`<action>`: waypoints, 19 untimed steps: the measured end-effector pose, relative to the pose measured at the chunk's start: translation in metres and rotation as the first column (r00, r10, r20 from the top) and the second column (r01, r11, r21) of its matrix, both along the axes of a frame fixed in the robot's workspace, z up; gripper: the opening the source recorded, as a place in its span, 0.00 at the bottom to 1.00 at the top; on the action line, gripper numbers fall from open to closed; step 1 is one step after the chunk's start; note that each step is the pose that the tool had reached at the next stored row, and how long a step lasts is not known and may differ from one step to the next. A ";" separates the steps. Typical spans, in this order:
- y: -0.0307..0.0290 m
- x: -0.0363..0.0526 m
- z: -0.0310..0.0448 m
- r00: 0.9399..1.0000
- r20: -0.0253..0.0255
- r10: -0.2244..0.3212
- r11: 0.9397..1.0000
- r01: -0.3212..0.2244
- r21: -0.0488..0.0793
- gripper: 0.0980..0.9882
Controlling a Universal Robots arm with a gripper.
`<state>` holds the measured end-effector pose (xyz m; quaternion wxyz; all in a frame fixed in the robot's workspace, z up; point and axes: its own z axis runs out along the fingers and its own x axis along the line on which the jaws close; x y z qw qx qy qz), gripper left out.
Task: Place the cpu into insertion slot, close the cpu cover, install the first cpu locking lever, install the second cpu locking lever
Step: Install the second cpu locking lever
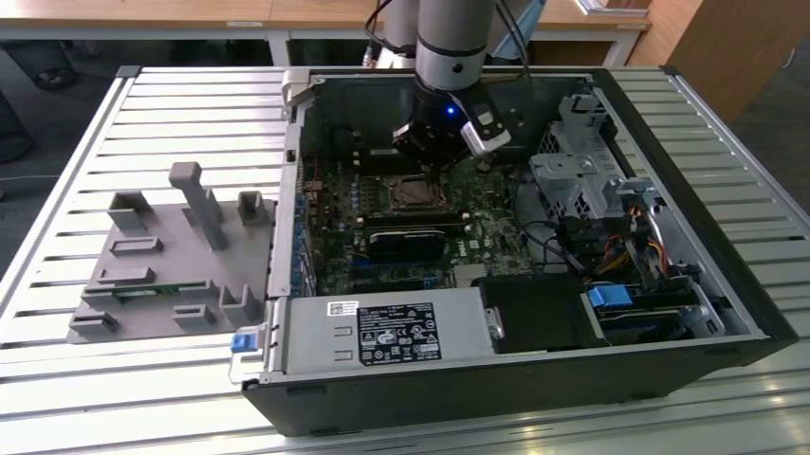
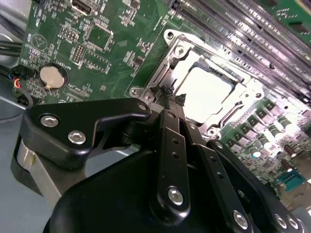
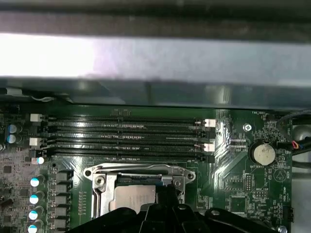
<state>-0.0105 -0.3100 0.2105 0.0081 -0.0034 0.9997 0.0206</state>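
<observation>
Computer case (image 1: 708, 313), lying open on the slatted table (image 1: 165, 104): housing the green motherboard (image 2: 107, 39).

Gripper (image 2: 167, 99): fingers pinched together, gripping nothing I can see, tips pressing at the cpu cover (image 2: 170, 63) rim.

Cpu (image 2: 206, 92): sitting flat in the insertion slot (image 3: 104, 194), face up, square, no long axis.

Judgement: work going best with steady downward pressure, tips kept on the frame edge, off the chip.

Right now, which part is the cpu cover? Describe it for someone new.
Inside the open computer case, find the green motherboard. At the gripper tip sits the cpu cover: a silvery metal frame around a square window, unlike the long dark memory slots alongside.
</observation>
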 end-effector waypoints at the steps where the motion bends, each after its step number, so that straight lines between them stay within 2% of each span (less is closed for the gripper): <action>1: -0.0004 0.0000 0.0000 1.000 0.000 0.000 1.000 0.000 0.000 0.01; 5: -0.0006 0.0000 0.0029 1.000 0.000 0.000 1.000 0.000 -0.001 0.01; 12: -0.0006 0.0000 0.0217 1.000 0.000 0.000 1.000 0.000 -0.001 0.01; 15: -0.0011 -0.0001 0.0222 1.000 0.000 0.000 1.000 0.000 0.000 0.01; 19: -0.0070 -0.0004 0.0223 1.000 0.000 0.000 1.000 0.000 -0.001 0.01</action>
